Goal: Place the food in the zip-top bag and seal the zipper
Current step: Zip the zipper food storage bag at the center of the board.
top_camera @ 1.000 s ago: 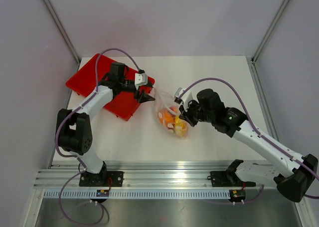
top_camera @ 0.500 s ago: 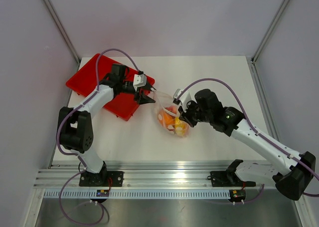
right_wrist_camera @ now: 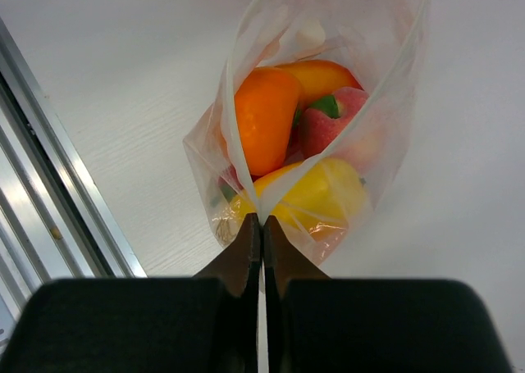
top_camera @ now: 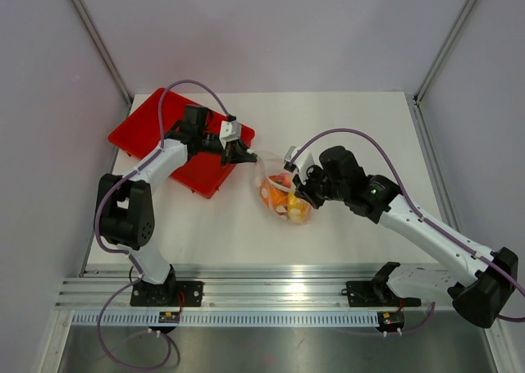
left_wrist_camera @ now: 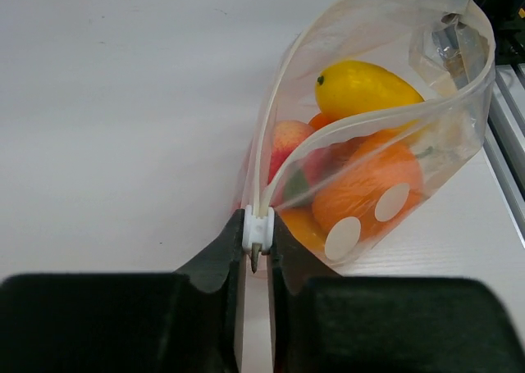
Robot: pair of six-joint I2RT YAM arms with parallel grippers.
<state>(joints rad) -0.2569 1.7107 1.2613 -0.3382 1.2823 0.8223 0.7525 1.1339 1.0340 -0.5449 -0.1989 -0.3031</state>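
The zip-top bag (top_camera: 279, 189) lies mid-table with its mouth gaping open. Inside is the food: a yellow oval piece (left_wrist_camera: 365, 87), an orange ball (left_wrist_camera: 361, 194) and a pink-red piece (right_wrist_camera: 332, 127). My left gripper (top_camera: 240, 153) is shut on the white slider (left_wrist_camera: 258, 228) at the left end of the zipper (left_wrist_camera: 277, 139). My right gripper (top_camera: 301, 194) is shut on the bag's opposite mouth corner (right_wrist_camera: 261, 213), where the two clear walls meet. In the right wrist view an orange piece (right_wrist_camera: 264, 119) and the yellow piece (right_wrist_camera: 321, 194) show through the plastic.
A red tray (top_camera: 143, 134) lies at the back left, under the left arm. An aluminium rail (top_camera: 271, 291) runs along the table's near edge, also seen as the rail (right_wrist_camera: 57, 209) close to the bag.
My left gripper has closed from wide open onto the zipper slider and shifted slightly toward the front. The right gripper kept its grip on the bag's corner.
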